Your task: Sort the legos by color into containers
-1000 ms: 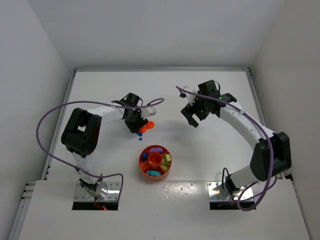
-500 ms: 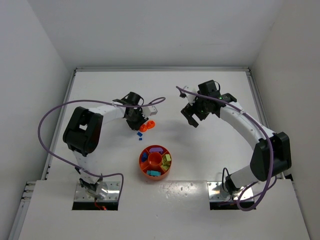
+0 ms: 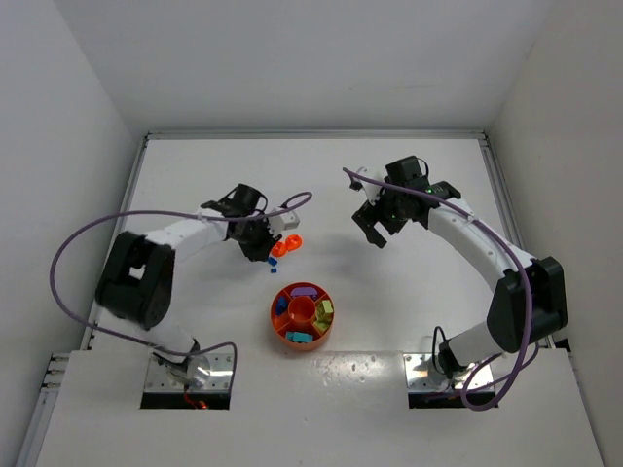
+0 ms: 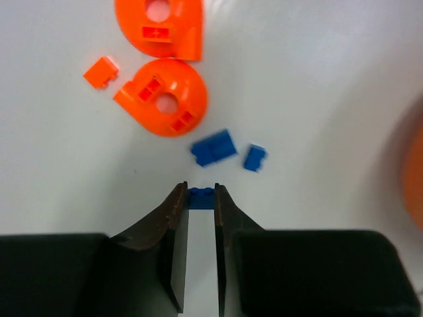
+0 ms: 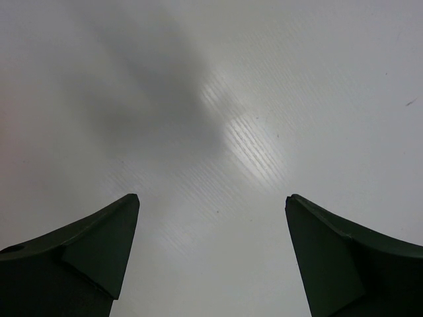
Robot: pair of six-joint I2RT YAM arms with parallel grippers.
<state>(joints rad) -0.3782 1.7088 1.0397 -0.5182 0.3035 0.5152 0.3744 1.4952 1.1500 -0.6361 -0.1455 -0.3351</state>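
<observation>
Left claw (image 4: 200,190) narrow, pinching small blue brick (image 4: 201,199), low middle of wrist view. Bigger blue brick (image 4: 213,148) just above it. Round tray (image 3: 274,317) low middle of top view. Right claw (image 5: 211,201) wide apart.

White enclosure, evenly lit

A white surface (image 3: 321,185) is enclosed by a plain white back wall (image 3: 311,58) and two white side walls (image 3: 49,195). A pale rail (image 3: 311,134) is seen along its far edge. A soft bright patch (image 5: 241,142) is reflected on it, beside a dim shadow (image 5: 132,79).
</observation>
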